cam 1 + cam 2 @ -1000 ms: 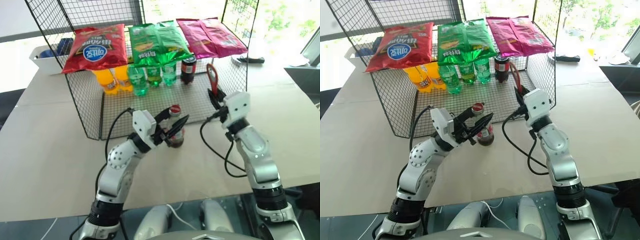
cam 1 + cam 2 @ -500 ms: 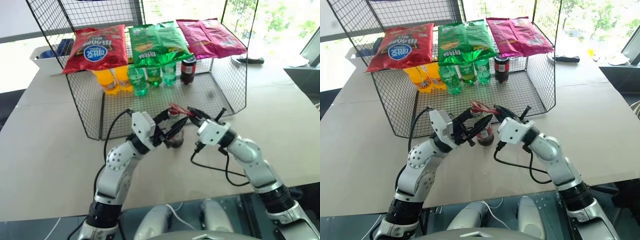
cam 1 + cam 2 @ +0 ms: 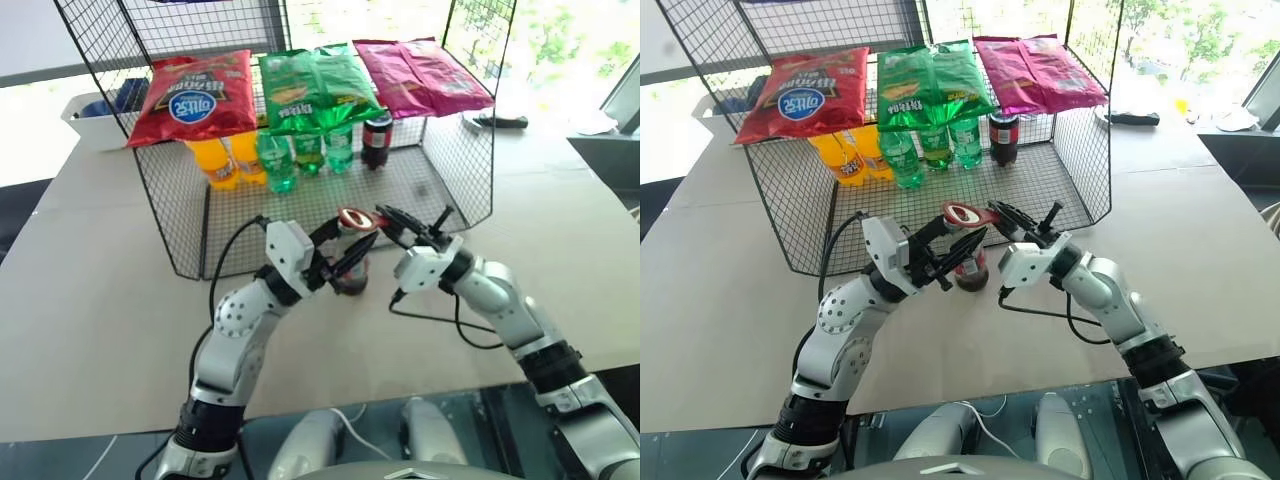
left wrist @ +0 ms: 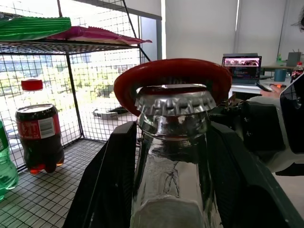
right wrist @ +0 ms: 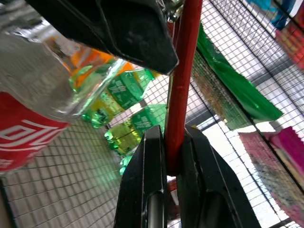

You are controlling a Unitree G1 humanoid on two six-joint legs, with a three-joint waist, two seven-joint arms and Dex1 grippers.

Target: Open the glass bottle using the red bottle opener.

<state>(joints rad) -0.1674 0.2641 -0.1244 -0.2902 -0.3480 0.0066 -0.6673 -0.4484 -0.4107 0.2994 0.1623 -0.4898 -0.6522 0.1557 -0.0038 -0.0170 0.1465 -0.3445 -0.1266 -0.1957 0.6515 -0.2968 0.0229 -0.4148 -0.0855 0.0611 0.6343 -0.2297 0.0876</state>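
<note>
The glass bottle (image 3: 350, 282) stands on the table in front of the rack, dark cola in its lower half. My left gripper (image 3: 352, 250) is shut on it, one black finger (image 4: 114, 185) on each side of the neck. Its silver crown cap (image 4: 175, 101) is on. The ring of the red bottle opener (image 3: 352, 218) lies over that cap, tilted, with its rim (image 4: 173, 72) arching around the cap's far side. My right gripper (image 3: 386, 218) comes in from the right and is shut on the opener's handle (image 5: 183, 71).
A wire mesh rack (image 3: 455, 160) stands just behind the bottle, with chip bags (image 3: 312, 85) on top. Under them are orange bottles (image 3: 215, 160), green bottles (image 3: 300, 150) and a dark cola bottle (image 3: 377, 138). A white bin (image 3: 95, 115) sits rear left.
My right gripper swung the opener down from upright beside the rack, moved left and laid its ring over the bottle's cap. The left gripper and bottle stayed still.
</note>
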